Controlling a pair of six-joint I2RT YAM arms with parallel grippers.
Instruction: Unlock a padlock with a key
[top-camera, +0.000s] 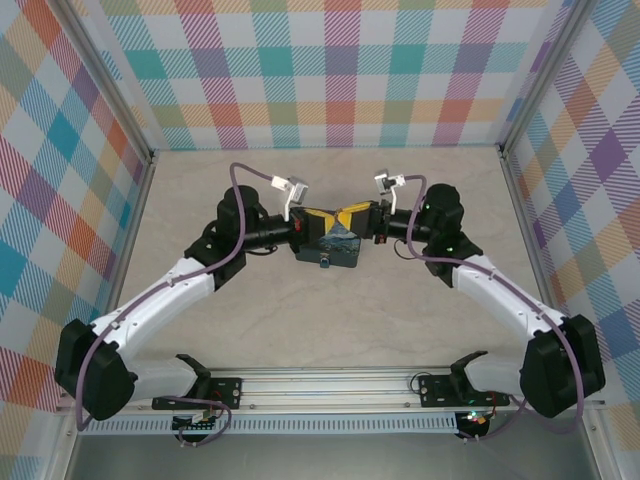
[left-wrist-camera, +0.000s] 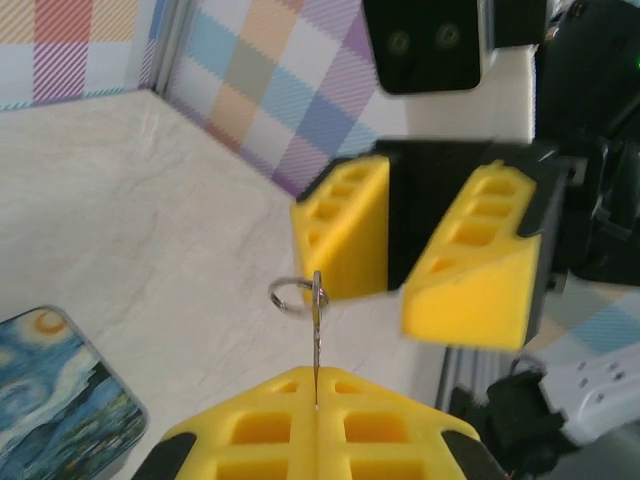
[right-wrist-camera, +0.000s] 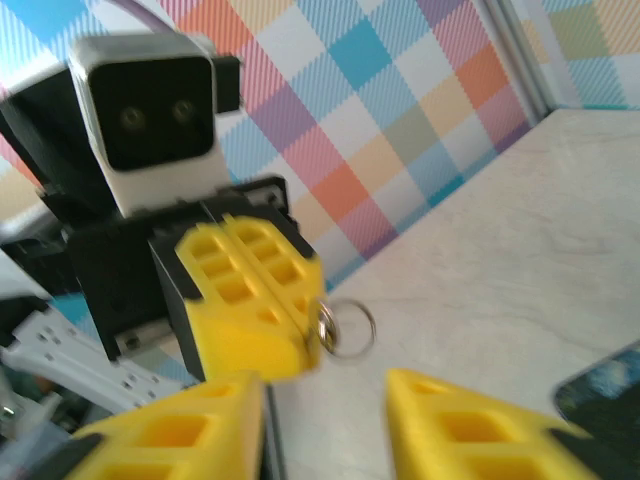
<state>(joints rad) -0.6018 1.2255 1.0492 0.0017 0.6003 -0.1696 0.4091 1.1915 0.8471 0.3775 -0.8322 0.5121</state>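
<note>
Lying between pastel plaid walls (top-camera: 330, 70), a pale marbled table (top-camera: 330, 330). Left wrist view: the left gripper (left-wrist-camera: 315, 392), at 6 o'clock, clenches the key (left-wrist-camera: 316, 335), its long axis upright, ring (left-wrist-camera: 285, 297) toward 12. The right gripper (left-wrist-camera: 395, 255) hangs released, fingers apart, at 1 o'clock.

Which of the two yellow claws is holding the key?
The left gripper, pinched shut on the key; the right gripper stands open, holding nothing.

Bright, even light, soft shadows — right wrist view blurred, top view sharp
</note>
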